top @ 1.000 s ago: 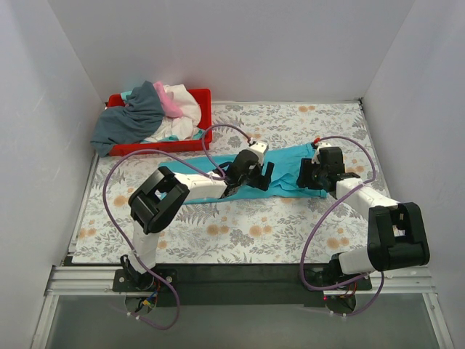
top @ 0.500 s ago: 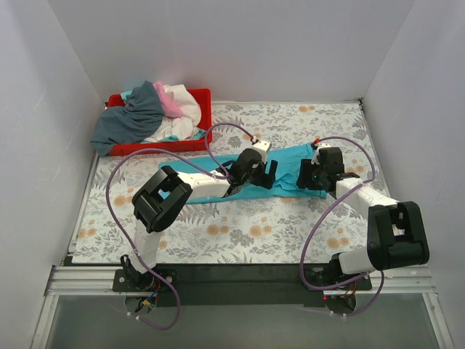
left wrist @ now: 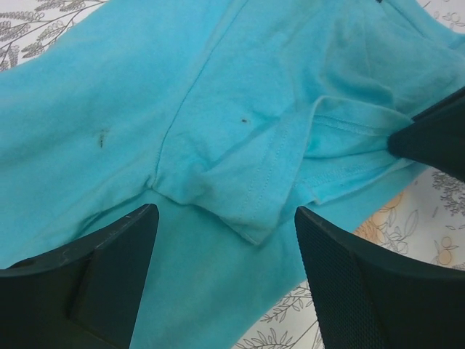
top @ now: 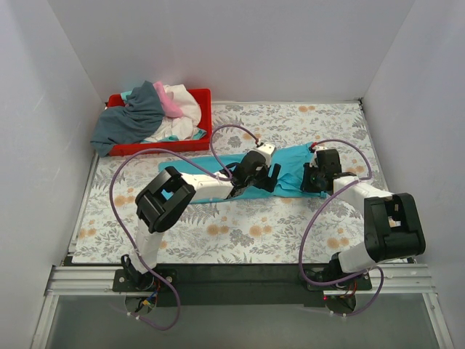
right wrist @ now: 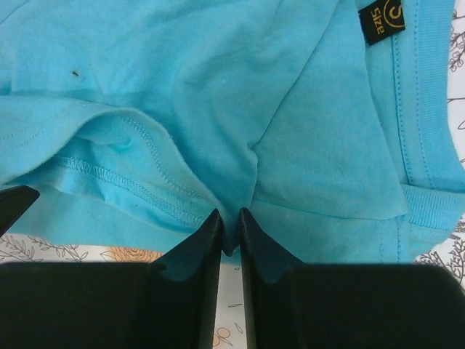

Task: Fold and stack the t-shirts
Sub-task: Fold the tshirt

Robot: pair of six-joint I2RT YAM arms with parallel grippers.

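Right fingers (right wrist: 207, 243) are pinched almost shut on a raised fold of the bright turquoise cloth t-shirt (right wrist: 182, 87), with cloth caught between their black tips. Left fingers (left wrist: 102, 262) stand wide apart over the same shirt, a hemmed flap lying between them, and grip nothing. Whether their tips touch the cloth I cannot tell.

The shirt lies in a long strip on the floral-patterned bench (top: 254, 233), right of the red plastic tray (top: 205, 120) and nearer the arm bases than it. Heaped in the tray are a slate grey shirt (top: 131, 120) spilling over its left rim, a white shirt (top: 187, 110) and a pink shirt (top: 171, 104). The white left forearm (top: 207, 187) lies across the strip and hides part of its left half.

Only the top view shows the tray and heap. The right wrist view alone shows a black size label (right wrist: 381, 16) beside the ribbed collar. The left wrist view shows two dark specks and a right fingertip at its edge.
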